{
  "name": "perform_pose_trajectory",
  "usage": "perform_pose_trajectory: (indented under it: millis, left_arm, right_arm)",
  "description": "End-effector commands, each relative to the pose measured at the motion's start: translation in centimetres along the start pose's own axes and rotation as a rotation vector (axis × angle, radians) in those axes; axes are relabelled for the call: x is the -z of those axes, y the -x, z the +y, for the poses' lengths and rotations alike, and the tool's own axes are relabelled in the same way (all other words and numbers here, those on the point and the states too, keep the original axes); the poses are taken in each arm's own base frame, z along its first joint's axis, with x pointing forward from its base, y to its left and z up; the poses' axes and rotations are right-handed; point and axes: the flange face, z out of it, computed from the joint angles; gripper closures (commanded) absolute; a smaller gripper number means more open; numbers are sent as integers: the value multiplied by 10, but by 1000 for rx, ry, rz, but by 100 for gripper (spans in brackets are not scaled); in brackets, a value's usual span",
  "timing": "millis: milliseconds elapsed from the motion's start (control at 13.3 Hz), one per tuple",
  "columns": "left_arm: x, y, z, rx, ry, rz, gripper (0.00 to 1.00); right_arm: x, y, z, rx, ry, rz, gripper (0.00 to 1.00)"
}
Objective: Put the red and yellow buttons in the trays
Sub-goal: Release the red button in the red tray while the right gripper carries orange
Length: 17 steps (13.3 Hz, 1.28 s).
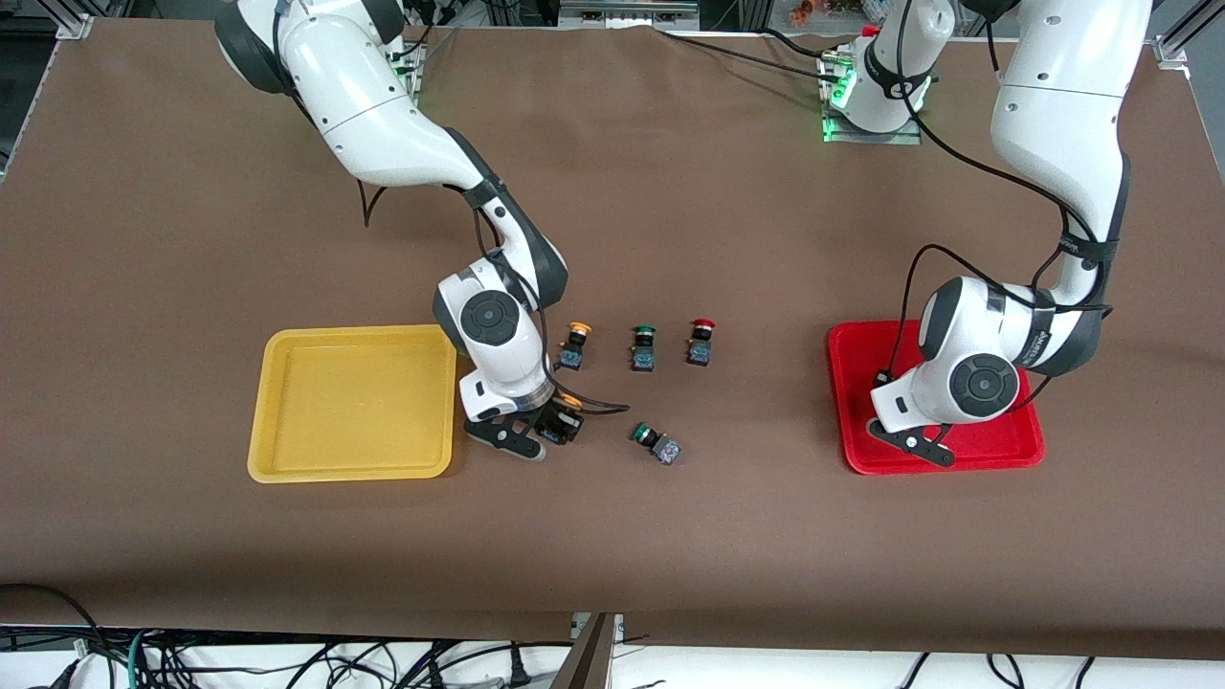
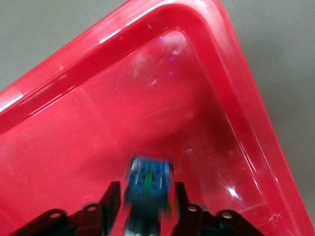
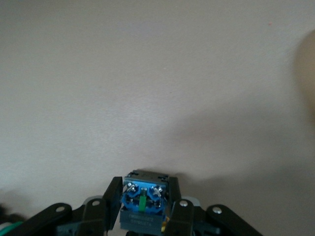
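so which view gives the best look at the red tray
The front view: it shows the whole red tray at the left arm's end of the table, with the left gripper over it. The left wrist view shows only one corner up close, under a just-released button. The right wrist view shows none of it.

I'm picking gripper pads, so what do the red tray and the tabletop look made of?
Red tray: likely glossy moulded plastic, given the bright glare streaks, rounded rim and faint scuffs. Tabletop: a matte brown sheet, perhaps paper or a soft mat, with no glare; I can't tell which.
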Motion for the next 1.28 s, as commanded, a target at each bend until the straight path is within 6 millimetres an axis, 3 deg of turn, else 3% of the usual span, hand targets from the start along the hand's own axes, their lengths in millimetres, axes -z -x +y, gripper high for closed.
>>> perform_pose_trajectory:
  millis: [0, 226, 376, 527, 677, 828, 1054, 1204]
  left_arm:
    - [33, 8, 8, -16, -25, -1, 0]
    - [87, 19, 39, -38, -9, -12, 0]
    - [112, 20, 83, 5, 51, -10, 0]
    - [124, 12, 130, 60, 140, 15, 0]
    - [126, 1, 176, 101, 146, 54, 0]
    - [110, -12, 214, 101, 151, 86, 0]
    - [76, -26, 281, 213, 153, 114, 0]
    - [49, -37, 302, 250, 175, 146, 0]
  right_arm:
    - [45, -35, 14, 83, 68, -40, 100]
    - [84, -89, 66, 215, 99, -144, 100]
    - [97, -115, 109, 315, 129, -218, 100]
    - [95, -135, 161, 381, 181, -279, 100]
    - [88, -153, 216, 438, 231, -316, 100]
    - [79, -159, 262, 443, 263, -350, 100]
    - [65, -149, 308, 400, 257, -354, 100]
    - [54, -140, 323, 394, 250, -335, 100]
